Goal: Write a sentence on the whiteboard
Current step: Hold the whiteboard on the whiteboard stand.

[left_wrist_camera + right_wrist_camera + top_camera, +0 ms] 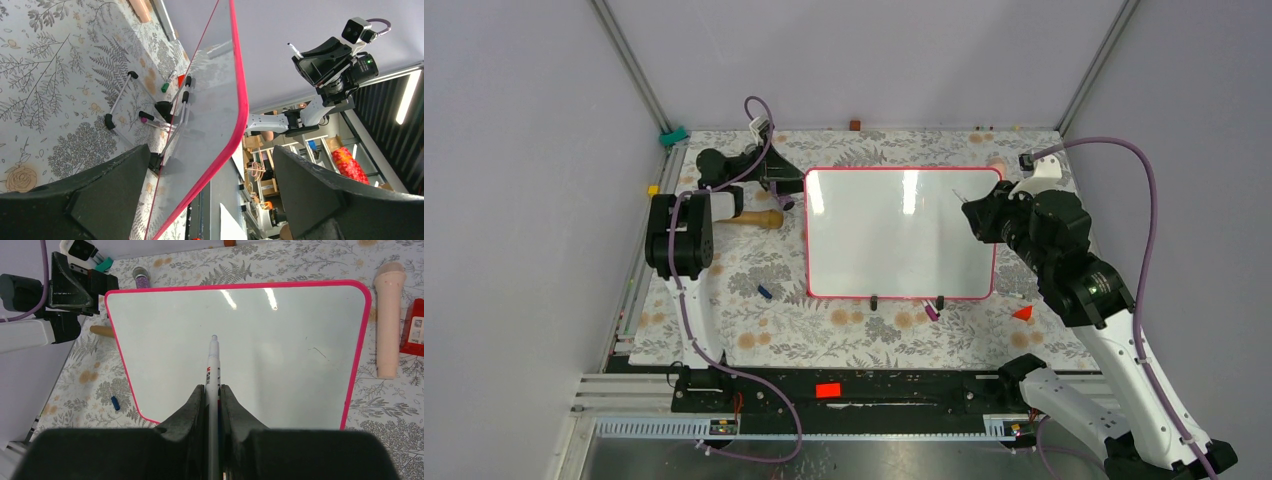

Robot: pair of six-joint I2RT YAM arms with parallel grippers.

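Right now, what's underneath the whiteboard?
From the left wrist, a wire stand with black-capped legs shows at the edge of the whiteboard, on the floral tablecloth. From above, the board covers whatever else lies beneath.

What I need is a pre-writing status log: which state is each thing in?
whiteboard: blank, no writing on it, propped on its stand.
stand: unfolded beneath the whiteboard.
marker: gripped, tip pointing over the whiteboard, not visibly touching it.
right end effector: shut on the marker.
left end effector: open, one finger on either side of the whiteboard's edge.
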